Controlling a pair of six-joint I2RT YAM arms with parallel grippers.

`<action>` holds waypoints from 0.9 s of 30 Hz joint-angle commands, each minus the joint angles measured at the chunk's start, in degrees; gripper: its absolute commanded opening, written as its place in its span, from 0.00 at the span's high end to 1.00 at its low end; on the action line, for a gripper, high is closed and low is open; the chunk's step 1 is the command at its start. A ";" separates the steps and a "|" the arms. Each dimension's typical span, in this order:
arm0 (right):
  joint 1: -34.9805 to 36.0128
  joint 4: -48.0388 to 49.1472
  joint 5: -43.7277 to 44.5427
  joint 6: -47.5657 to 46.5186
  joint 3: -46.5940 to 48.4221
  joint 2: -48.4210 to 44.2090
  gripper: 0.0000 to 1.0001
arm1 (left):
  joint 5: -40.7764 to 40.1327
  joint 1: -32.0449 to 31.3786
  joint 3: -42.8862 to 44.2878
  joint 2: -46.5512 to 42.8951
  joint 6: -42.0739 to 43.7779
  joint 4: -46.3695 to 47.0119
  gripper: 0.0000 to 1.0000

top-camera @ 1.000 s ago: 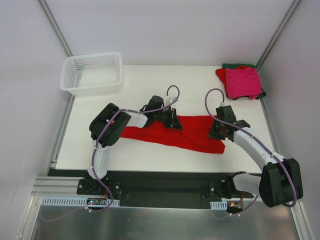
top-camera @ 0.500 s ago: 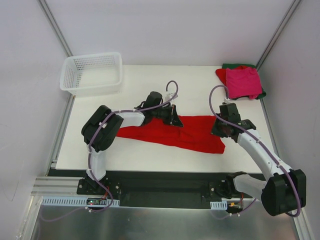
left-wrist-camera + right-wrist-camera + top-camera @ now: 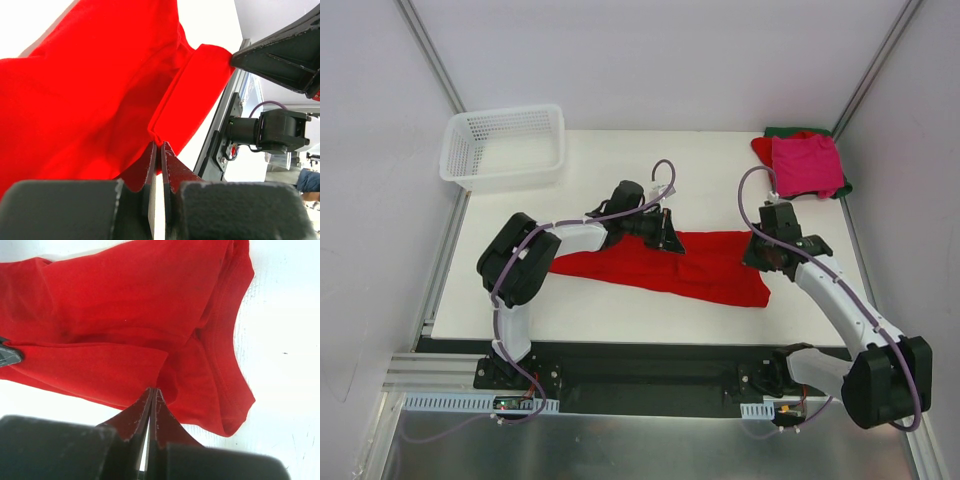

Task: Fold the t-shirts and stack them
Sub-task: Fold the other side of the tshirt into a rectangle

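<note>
A bright red t-shirt lies spread in a long band across the middle of the table. My left gripper sits at its near edge, jaws shut, a pinch of the red cloth bunched at its tips. At the shirt's right end my right gripper is likewise shut, with a folded edge of the cloth caught at its tips. In the back right corner a folded magenta-pink t-shirt tops a pile, with a red one and a dark green one showing beneath.
A white mesh basket stands at the back left corner. White walls close the table on the left, back and right. The black base rail runs along the near edge.
Both grippers have risen slightly with the cloth still held. The left arm's elbow has swung left, and a little more of the shirt's left end shows.
</note>
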 commanded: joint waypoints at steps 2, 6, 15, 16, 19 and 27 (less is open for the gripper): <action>-0.47 1.95 1.66 -1.19 1.23 2.24 0.99 | 0.38 -0.40 2.66 -0.79 2.35 -0.36 1.00; -0.65 5.46 1.04 -1.01 -0.44 5.58 0.99 | 0.29 -0.40 3.71 1.84 2.96 -0.10 1.00; -0.65 7.49 -0.19 -1.54 -1.67 10.42 0.96 | 0.55 -0.40 6.70 11.25 3.49 -0.01 0.96; -0.65 7.32 -0.10 -1.54 -1.59 10.33 0.95 | 0.29 -0.40 6.62 11.95 3.58 -0.01 0.96; -0.65 6.53 0.60 -1.89 -1.15 9.72 0.83 | -0.06 -0.40 5.65 12.22 3.32 0.52 0.83; -0.74 2.57 3.85 -2.77 1.05 5.24 0.61 | -1.29 -0.40 3.45 6.87 3.67 0.17 0.53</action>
